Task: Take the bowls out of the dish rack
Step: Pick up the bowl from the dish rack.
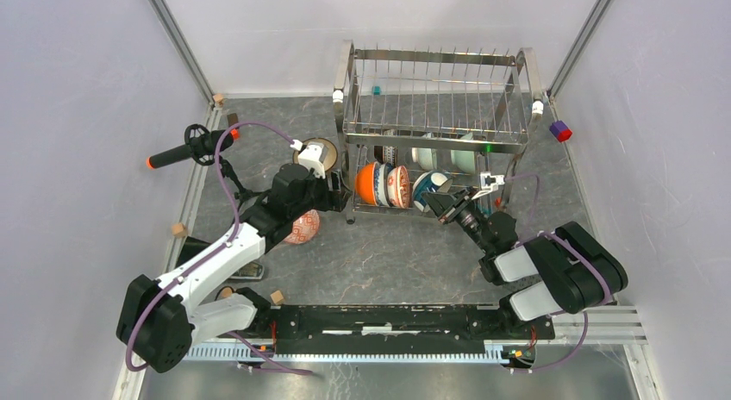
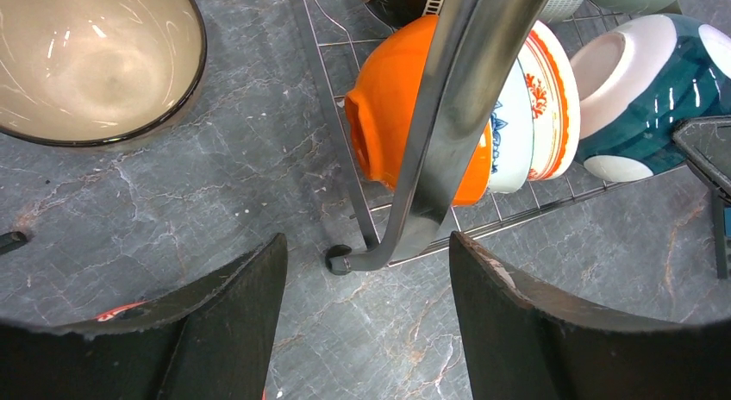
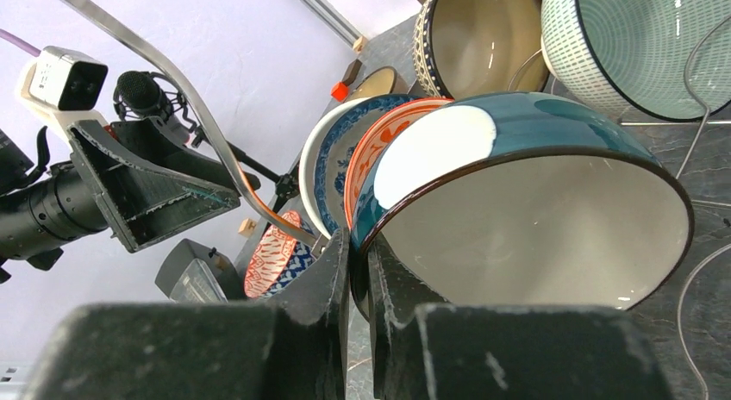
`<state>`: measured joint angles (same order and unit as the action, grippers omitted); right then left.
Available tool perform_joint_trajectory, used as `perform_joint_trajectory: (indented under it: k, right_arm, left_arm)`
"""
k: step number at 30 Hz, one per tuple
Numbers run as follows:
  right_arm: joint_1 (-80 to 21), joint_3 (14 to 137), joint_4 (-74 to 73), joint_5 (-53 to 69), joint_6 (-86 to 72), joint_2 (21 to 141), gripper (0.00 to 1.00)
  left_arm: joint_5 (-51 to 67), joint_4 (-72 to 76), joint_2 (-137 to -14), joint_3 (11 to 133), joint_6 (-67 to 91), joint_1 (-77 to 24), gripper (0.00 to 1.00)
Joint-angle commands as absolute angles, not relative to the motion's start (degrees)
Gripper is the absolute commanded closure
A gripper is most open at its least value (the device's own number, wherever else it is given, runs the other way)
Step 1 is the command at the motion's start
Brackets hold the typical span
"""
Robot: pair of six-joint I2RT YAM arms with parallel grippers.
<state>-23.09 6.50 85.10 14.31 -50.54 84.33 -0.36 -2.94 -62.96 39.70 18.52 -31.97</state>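
The dish rack point(image 1: 435, 72) stands at the back centre. Its lower tier holds an orange bowl point(image 1: 369, 183), a red-rimmed patterned bowl point(image 1: 398, 186) and a teal bowl with white spots point(image 1: 428, 186), all on edge. My right gripper point(image 3: 360, 253) is shut on the teal bowl's rim point(image 3: 534, 133), one finger inside and one outside. My left gripper point(image 2: 366, 245) is open and empty, well above the table at the rack's front left leg point(image 2: 457, 98), just left of the orange bowl point(image 2: 388, 115). A tan bowl point(image 1: 316, 152) and a red patterned bowl point(image 1: 303, 228) sit on the table left of the rack.
A pale green bowl point(image 3: 638, 38) and a dark patterned bowl point(image 3: 474, 29) stand further back in the rack. A black handle with orange ends point(image 1: 185, 150) lies at the far left. A purple and red block point(image 1: 560, 130) sits right of the rack. Small wooden blocks point(image 1: 179, 230) lie at the left edge.
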Motion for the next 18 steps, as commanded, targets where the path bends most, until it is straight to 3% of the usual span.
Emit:
perform_joint_trajectory:
  k: [1,18]
  right_arm:
    - [-22.58,5.54,111.14,11.91,-50.14,83.3,1.0]
    - [-22.5,5.68,107.85,7.08,-49.92,82.35,1.0]
  left_arm:
    - [-1.41,-2.08,-61.63,41.51,19.07,-31.82,0.26]
    - [-1.78,-2.25,-61.23,41.4,19.07,-31.82,0.27]
